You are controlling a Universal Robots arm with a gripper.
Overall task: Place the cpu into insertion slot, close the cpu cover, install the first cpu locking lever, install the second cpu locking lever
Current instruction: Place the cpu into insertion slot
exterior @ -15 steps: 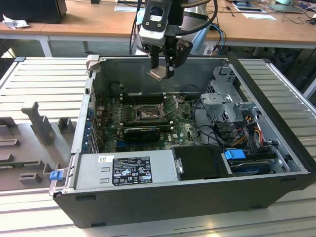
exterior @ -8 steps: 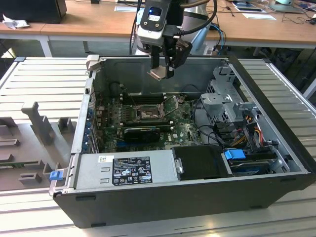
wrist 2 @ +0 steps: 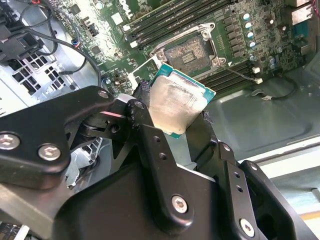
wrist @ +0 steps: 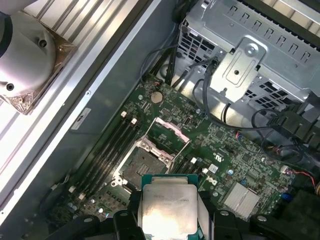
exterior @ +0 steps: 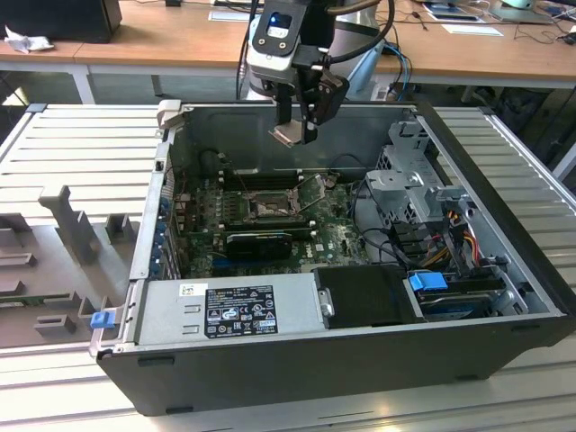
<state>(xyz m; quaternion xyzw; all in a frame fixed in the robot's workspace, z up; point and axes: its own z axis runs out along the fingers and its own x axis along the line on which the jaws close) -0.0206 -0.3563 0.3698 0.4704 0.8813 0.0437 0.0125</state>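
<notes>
I held the cpu (wrist 2: 176, 100) fast in my pincer (wrist 2: 175, 117), fingers (wrist 2: 150, 135) on two opposite edges, as the second wrist view showed. In the first wrist view, the insertion slot (wrist: 142, 165) lay bare below my pincer, with the cpu cover (wrist: 168, 134) raised just beyond it. In the exterior view, I hung well above the board, with open air on every side inside the case (exterior: 225, 135).
</notes>
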